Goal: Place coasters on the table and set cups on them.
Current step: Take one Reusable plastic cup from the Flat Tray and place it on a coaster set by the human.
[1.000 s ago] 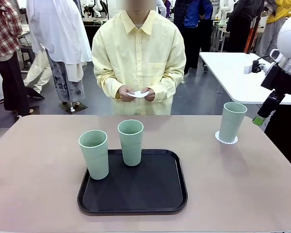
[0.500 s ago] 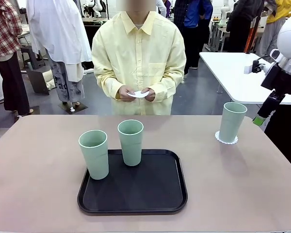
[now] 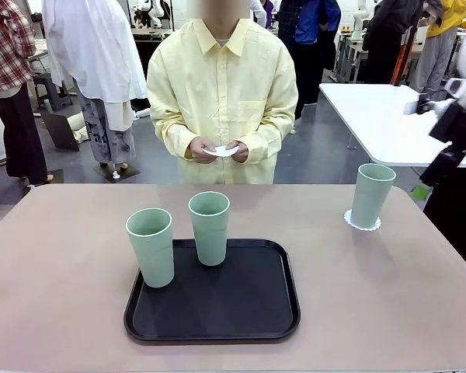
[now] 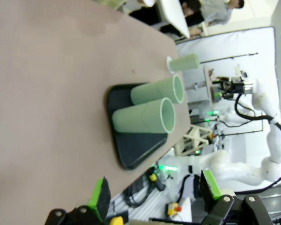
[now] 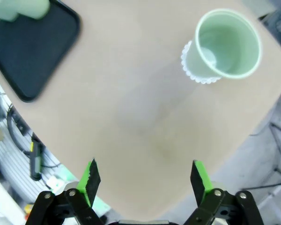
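Observation:
Two mint-green cups point(image 3: 150, 247) point(image 3: 209, 228) stand on the black tray point(image 3: 241, 311) in the middle of the beige table point(image 3: 62, 272). A third cup point(image 3: 371, 194) stands upright on a lacy white coaster point(image 3: 362, 224) at the table's far right. From above, the right wrist view shows that cup point(image 5: 227, 44) on its coaster point(image 5: 192, 70). My right gripper point(image 5: 145, 176) hangs open and empty over the table edge near it. My left gripper point(image 4: 154, 192) is open off the table's left side, with the tray's cups point(image 4: 145, 117) farther off. The person holds another coaster point(image 3: 221, 150) in both hands.
The person stands at the far edge, hands above the table. My right arm point(image 3: 454, 132) is raised at the right edge. A glossy white table point(image 3: 373, 116) stands behind on the right. Bare tabletop lies between the tray and the right cup.
My right arm has drawn a little to the right and away from the cup on the coaster. Cups, tray and the person's hands have stayed put.

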`<state>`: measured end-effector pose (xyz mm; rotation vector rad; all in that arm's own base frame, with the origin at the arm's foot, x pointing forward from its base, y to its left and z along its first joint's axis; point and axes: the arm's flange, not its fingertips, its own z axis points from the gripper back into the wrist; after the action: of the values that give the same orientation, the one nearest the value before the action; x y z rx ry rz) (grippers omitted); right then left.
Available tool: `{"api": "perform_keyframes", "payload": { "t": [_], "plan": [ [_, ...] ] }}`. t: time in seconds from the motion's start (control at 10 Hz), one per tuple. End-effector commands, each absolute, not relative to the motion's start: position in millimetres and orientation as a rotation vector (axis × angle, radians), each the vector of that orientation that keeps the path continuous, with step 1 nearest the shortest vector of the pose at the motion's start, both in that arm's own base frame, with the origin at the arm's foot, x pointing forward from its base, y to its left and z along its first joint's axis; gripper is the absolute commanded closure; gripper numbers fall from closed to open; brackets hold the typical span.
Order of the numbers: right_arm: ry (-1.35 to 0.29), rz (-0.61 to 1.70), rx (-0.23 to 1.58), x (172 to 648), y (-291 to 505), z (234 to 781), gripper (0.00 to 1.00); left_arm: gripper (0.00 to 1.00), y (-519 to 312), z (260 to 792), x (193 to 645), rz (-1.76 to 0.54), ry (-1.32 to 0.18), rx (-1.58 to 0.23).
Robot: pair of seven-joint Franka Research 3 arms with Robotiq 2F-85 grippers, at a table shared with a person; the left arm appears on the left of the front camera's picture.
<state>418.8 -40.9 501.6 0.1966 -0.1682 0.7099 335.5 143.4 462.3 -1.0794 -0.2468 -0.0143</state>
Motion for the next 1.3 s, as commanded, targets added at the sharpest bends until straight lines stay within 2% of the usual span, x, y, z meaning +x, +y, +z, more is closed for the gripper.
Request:
{"api": "perform_keyframes", "payload": {
  "t": [0.0, 0.4, 0.7, 1.2],
  "plan": [
    [-0.177, 0.556, 0.426, 413, -93, 510, 0.00, 0.00, 144, 463, 336, -0.027, -0.265, -1.096],
    [-0.317, 0.420, 0.869, 393, -195, 488, 0.00, 0.00, 144, 463, 336, -0.027, -0.265, -1.096],
    [-0.486, 0.268, 1.012, 377, -233, 448, 0.00, 0.00, 144, 463, 336, -0.027, -0.265, -1.096],
    [-0.472, 0.265, 1.138, 361, -258, 421, 0.00, 0.00, 144, 463, 336, -0.027, -0.265, -1.096]
  ]
}}
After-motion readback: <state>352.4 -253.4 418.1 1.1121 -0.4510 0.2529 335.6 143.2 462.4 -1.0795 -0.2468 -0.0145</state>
